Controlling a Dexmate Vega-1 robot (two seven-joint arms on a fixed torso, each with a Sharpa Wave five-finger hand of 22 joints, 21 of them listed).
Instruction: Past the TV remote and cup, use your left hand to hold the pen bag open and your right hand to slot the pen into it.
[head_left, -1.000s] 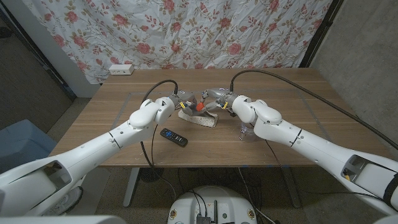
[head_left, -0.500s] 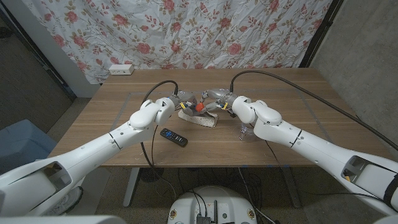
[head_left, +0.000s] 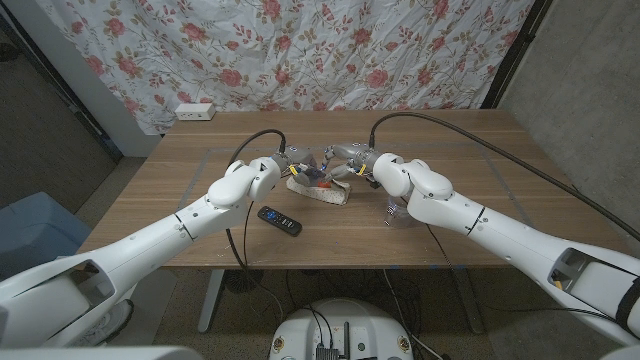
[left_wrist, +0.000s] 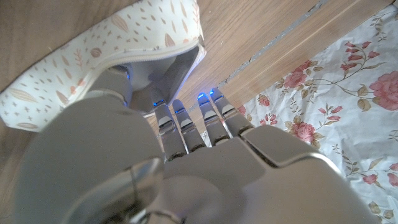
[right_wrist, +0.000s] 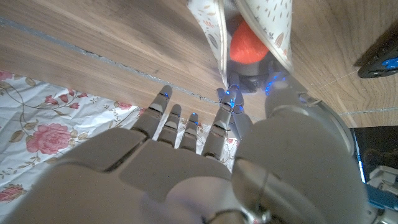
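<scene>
The white patterned pen bag (head_left: 320, 190) lies mid-table beyond the black TV remote (head_left: 280, 220) and the clear cup (head_left: 393, 211). My left hand (head_left: 290, 163) grips the bag's left rim; in the left wrist view my left hand (left_wrist: 186, 168) holds the bag (left_wrist: 93, 56) with its mouth gaping. My right hand (head_left: 347, 160) is at the bag's right side. In the right wrist view my right hand (right_wrist: 186, 168) is open just below the pen, whose orange-red ball end (right_wrist: 249, 43) sits inside the bag's mouth (right_wrist: 273, 18). The pen's shaft is hidden.
A white power strip (head_left: 194, 111) lies at the table's back left corner. Black cables (head_left: 250, 140) arch over the table from both wrists. A floral curtain (head_left: 300, 50) hangs behind the table. The remote (right_wrist: 379, 59) lies close beside the bag.
The orange-red ball end, plain above the bag's mouth before, has sunk lower into the bag. Both arms have hardly moved.
</scene>
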